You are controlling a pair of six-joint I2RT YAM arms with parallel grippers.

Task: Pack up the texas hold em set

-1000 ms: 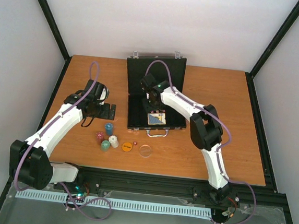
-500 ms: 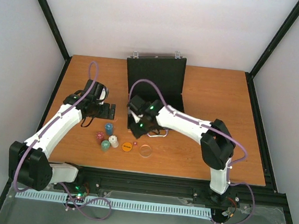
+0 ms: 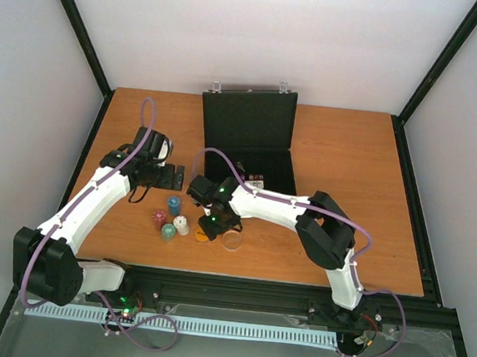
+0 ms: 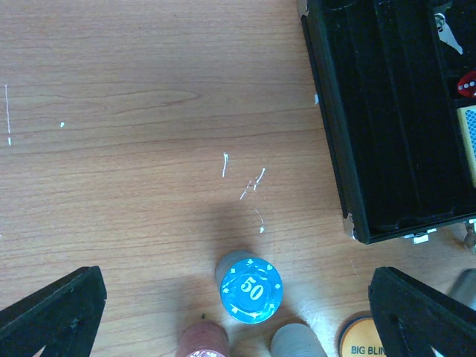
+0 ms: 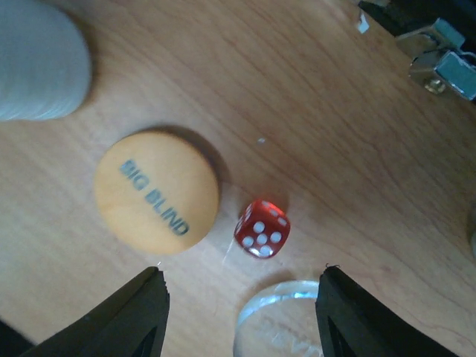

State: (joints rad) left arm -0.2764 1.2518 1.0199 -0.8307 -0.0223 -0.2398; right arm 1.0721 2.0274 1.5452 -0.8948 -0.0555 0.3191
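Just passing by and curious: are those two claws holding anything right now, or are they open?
Left gripper: open, holding nothing.
Right gripper: open, holding nothing.

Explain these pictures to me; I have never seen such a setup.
Two robot arms stand at the near edge of a wooden table. One picture looks down from above; the other two come from cameras on the wrists. An open black case lies on the table, with loose pieces before it: a blue chip stack, an orange BIG BLIND disc, a red die, a clear disc. The left gripper and right gripper are open, holding nothing; the right hovers over the die.
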